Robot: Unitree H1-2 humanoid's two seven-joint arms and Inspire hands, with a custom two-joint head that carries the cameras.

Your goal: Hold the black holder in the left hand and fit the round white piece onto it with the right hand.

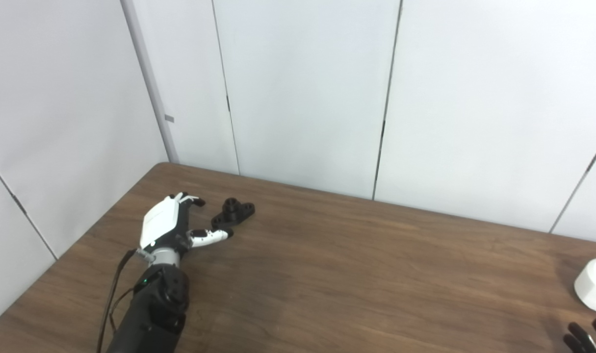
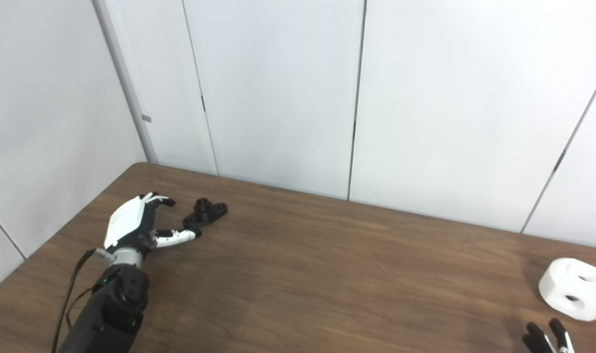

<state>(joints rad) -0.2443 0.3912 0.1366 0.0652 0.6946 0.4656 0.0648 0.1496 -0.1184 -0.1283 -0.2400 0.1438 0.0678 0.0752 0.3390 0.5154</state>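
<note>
Left hand (image 2: 131, 223), fingers spread wide and empty, sits just beside the small black plastic holder (image 2: 205, 212) on the brown wooden tabletop (image 2: 327, 274); the round white piece (image 2: 575, 288) lies far off, right hand (image 2: 548, 338) barely visible, grip unclear.

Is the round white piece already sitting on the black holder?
No, the round white piece lies on the table's right side, far apart from the black holder near the left hand.

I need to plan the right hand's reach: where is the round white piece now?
The round white piece lies on the table at its far right, just beyond the right hand, far from the black holder.
</note>
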